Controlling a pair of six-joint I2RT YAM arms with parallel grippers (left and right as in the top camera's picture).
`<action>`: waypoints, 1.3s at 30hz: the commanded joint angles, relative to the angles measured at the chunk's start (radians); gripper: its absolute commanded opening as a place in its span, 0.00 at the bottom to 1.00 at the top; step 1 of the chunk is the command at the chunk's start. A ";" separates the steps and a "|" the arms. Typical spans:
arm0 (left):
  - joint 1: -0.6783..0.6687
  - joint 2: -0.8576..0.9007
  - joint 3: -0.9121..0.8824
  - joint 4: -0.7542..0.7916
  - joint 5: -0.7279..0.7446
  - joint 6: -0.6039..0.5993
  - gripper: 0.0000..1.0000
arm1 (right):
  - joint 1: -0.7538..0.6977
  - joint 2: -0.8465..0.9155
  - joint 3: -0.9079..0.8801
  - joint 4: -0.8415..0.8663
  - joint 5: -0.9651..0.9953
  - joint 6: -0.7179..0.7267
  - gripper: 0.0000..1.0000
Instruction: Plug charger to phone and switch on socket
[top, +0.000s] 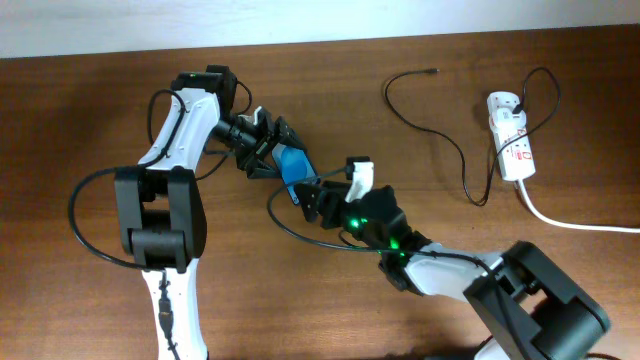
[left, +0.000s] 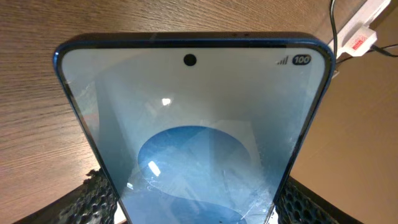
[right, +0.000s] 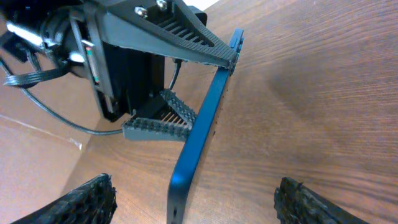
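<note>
Blue phone (top: 292, 168) tilted; black charger (top: 458, 150) lies beside socket (top: 510, 150).

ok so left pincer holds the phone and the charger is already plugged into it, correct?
Not plugged in. The left pincer holds the phone, but the overhead view shows the charger tip lying loose on the table, well apart from the phone.

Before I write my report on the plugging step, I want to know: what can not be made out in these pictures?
- Port of the phone: overhead, the left gripper covers that end; the left wrist frame cuts it off.
- Switches of the socket: too small overhead; cut by the corner in the left wrist view.
- Tip of the charger: too small overhead to tell its shape.
</note>
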 joint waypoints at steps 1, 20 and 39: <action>0.001 -0.005 0.019 -0.002 0.038 0.016 0.70 | 0.027 0.040 0.095 -0.014 0.028 0.018 0.79; -0.014 -0.005 0.019 -0.002 0.038 0.016 0.79 | 0.095 0.089 0.224 -0.169 0.214 0.041 0.09; 0.508 -0.698 -0.652 0.302 0.387 0.448 0.99 | -0.146 -0.054 0.223 -0.249 -0.286 0.566 0.04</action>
